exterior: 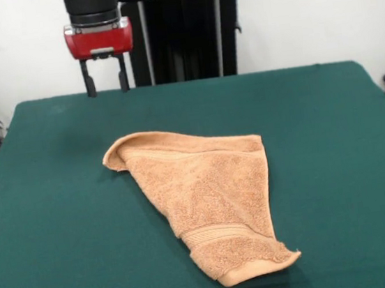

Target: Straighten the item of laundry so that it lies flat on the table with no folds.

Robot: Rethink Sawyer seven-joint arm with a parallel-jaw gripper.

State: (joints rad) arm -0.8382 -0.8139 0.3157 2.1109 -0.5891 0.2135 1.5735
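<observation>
Towel [210,198] hem end lay nearest, folded into rough triangle on table [66,258]; flattening undone. I kept gripper [106,84] well beyond towel, jaws apart, empty.

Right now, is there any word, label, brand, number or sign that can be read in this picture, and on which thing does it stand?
None: no readable text shows anywhere.
The towel: a woven band near one hem, no tag or lettering.
The table: plain green cloth, no marks.
The end effector and its red housing: no lettering to be seen.
The black pedestal and the white wall behind it: no sign or label visible.
</observation>
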